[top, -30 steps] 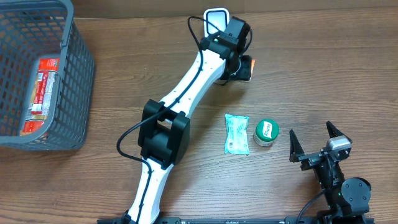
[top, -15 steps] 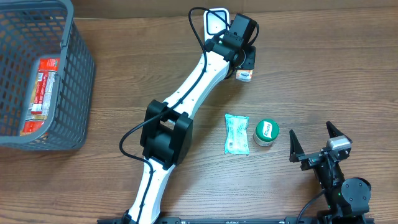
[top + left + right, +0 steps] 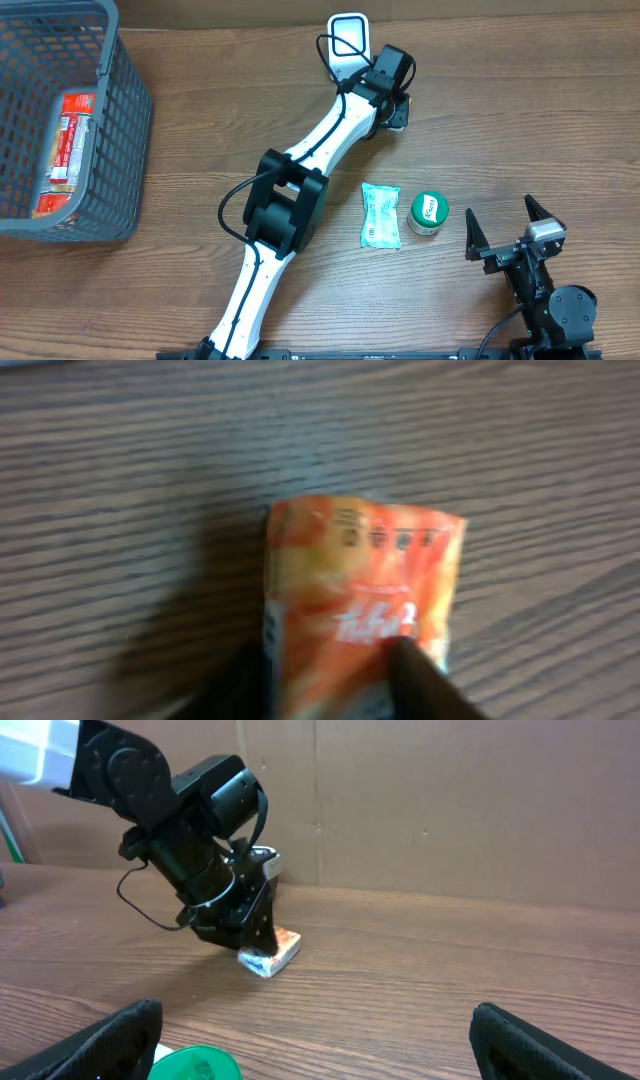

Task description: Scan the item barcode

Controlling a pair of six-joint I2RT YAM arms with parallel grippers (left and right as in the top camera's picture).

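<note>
Near the counter's [image 3: 520, 90] far edge, the left gripper [image 3: 255, 940] pinches the orange packet's [image 3: 360, 600] end beside the white scanner [image 3: 347, 30]. Such a shallow hold could let it slip or twist on lifting. The right gripper [image 3: 500, 212] gapes open, idle.

Brown wood-grain table [image 3: 560, 90], plain cardboard wall [image 3: 450, 810] behind it, soft even light
</note>
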